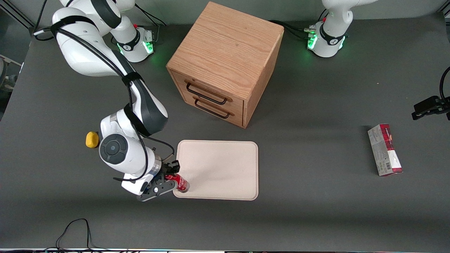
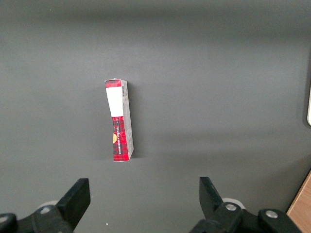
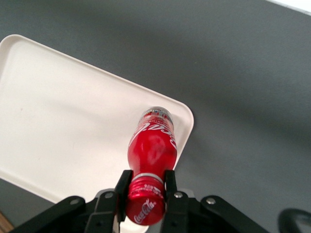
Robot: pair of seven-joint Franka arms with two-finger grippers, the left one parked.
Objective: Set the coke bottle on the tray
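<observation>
The coke bottle (image 3: 152,148) is red with white script and a red cap. My gripper (image 3: 146,182) is shut on its neck, one finger on each side of the cap. The bottle hangs over a corner of the cream-white tray (image 3: 63,116), its clear base close to the tray's rim. In the front view the gripper (image 1: 171,178) holds the bottle (image 1: 181,183) at the tray's (image 1: 225,165) near corner, on the working arm's side. I cannot tell whether the bottle's base touches the tray.
A wooden two-drawer cabinet (image 1: 225,63) stands farther from the front camera than the tray. A yellow object (image 1: 92,139) lies beside the working arm. A red-and-grey carton (image 1: 384,149) lies toward the parked arm's end of the table; it also shows in the left wrist view (image 2: 119,120).
</observation>
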